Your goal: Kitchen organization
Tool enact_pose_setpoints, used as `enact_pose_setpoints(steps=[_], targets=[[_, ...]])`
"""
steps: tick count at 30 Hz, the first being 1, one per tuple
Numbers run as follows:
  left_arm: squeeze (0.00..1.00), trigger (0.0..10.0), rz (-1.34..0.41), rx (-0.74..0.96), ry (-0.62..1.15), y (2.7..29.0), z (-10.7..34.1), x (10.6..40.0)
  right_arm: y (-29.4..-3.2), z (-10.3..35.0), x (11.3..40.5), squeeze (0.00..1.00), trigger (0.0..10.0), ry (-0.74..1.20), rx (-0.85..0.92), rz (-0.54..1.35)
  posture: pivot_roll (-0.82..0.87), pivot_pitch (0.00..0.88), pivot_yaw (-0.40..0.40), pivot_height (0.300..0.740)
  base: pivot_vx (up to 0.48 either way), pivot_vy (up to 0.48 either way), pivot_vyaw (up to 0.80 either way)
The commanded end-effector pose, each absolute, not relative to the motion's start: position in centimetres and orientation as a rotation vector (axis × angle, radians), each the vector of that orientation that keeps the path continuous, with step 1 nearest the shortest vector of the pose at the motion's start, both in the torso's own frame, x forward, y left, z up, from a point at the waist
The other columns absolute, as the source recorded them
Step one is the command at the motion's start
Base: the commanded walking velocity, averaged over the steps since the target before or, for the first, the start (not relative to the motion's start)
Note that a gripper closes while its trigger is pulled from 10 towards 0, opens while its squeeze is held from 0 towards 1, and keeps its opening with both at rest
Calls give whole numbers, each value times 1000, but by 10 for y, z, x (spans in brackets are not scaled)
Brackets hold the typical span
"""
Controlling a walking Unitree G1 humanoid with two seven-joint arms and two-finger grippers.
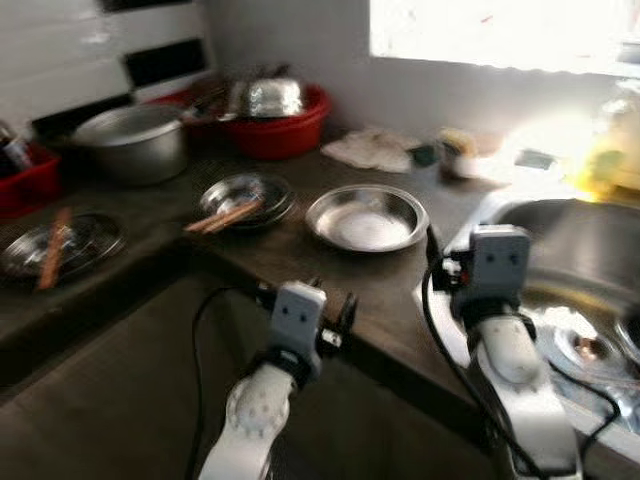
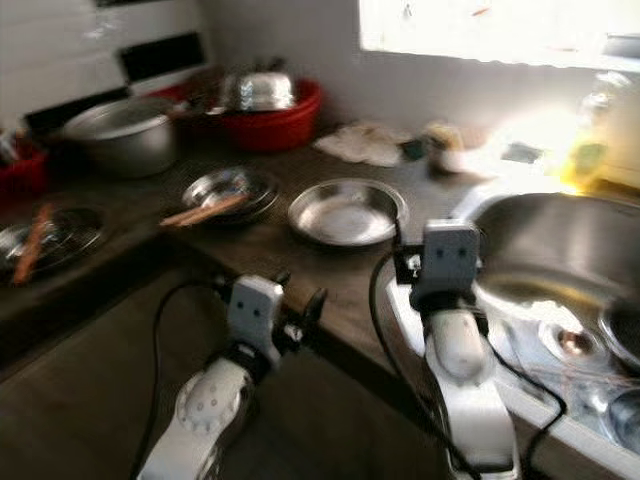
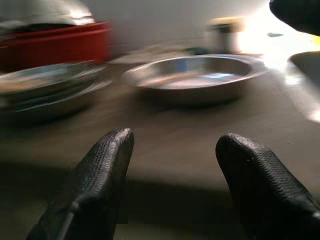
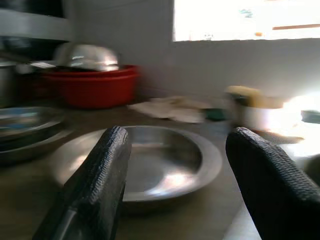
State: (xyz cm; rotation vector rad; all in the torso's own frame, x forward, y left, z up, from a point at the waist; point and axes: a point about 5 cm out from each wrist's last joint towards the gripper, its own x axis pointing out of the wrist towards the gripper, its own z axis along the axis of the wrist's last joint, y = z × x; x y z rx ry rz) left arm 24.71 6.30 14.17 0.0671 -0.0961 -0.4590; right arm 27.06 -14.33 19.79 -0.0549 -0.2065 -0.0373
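An empty shallow steel plate (image 1: 367,217) sits on the dark counter (image 1: 300,265) near the sink. My left gripper (image 3: 172,142) hovers open just above the counter's front edge, pointing toward that plate (image 3: 195,75), with nothing between its fingers. My right gripper (image 4: 177,137) is open too, held low over the counter beside the sink's corner, and the plate (image 4: 150,160) lies right beyond its fingertips. Left of it is a second steel plate (image 1: 243,197) holding wooden sticks. A third plate (image 1: 60,245) with a stick lies at the far left.
A large steel pot (image 1: 130,140) and a red basin (image 1: 275,115) piled with steel bowls stand at the back. A crumpled cloth (image 1: 372,148) and a small jar (image 1: 457,150) lie near the wall. The steel sink (image 1: 580,260) is on the right.
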Motion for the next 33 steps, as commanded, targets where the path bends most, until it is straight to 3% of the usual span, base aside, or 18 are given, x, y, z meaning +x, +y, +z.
enact_pose_setpoints(steps=[1, 11, 33], targets=[[0, 10000, -434, 81, -86, 70, 140, 249, -136, 206, 276, 0, 10000, -221, -28, 2, 104, 0, 23, 740, 0, 0, 0], [0, 10000, -432, 123, -74, 71, 136, 247, -151, 210, 294, 0, 10000, -183, -71, -43, 109, 0, 9, 740, 60, -99, 0], [0, 10000, -400, 105, -56, 70, 134, 247, -150, 211, 296, 0, 10000, -159, -59, -44, 106, 13, -8, 740, 117, -118, 0]])
